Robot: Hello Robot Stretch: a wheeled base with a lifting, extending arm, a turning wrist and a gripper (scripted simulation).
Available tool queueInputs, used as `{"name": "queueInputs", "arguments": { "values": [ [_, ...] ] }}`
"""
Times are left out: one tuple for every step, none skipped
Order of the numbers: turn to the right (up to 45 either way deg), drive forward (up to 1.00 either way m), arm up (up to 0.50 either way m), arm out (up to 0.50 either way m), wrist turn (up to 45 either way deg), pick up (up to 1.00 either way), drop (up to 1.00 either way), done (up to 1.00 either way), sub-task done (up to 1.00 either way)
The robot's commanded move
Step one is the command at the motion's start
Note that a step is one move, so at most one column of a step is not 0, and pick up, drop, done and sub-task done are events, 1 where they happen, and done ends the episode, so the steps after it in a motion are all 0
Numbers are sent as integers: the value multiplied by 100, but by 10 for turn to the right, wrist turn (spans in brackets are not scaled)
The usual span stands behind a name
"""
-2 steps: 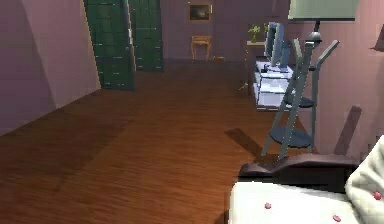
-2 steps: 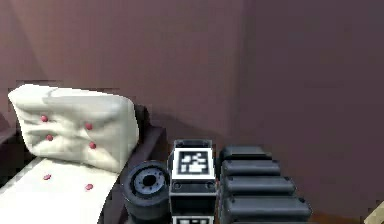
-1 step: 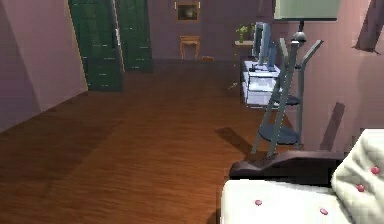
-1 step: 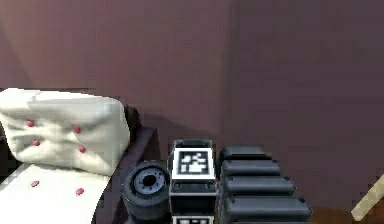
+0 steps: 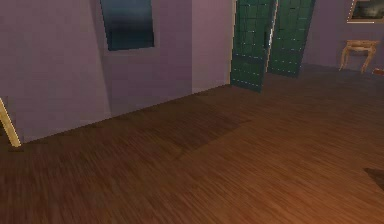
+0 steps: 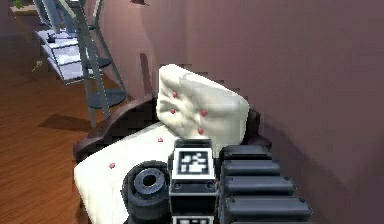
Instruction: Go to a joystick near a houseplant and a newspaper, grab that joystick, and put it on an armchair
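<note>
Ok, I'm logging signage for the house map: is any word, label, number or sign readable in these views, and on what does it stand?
No readable text in either view.
White square on the arm: black marks in a pattern, not letters or numbers.
Dark wall panel: no lettering can be made out.
Items on the shelf rack: too small to tell whether they carry any print.

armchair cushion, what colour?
The armchair cushion is cream, dotted with small red tufts. It shows best in the arm side view.
</note>
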Motion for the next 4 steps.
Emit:
{"name": "queueInputs", "arguments": {
  "values": [
    [0, 0, 0, 48, 0, 0, 0, 0, 0],
    [0, 0, 0, 0, 390, 0, 0, 0, 0],
    [0, 0, -38, 0, 0, 0, 0, 0, 0],
    [0, 0, -32, 0, 0, 0, 0, 0, 0]
  ]
}}
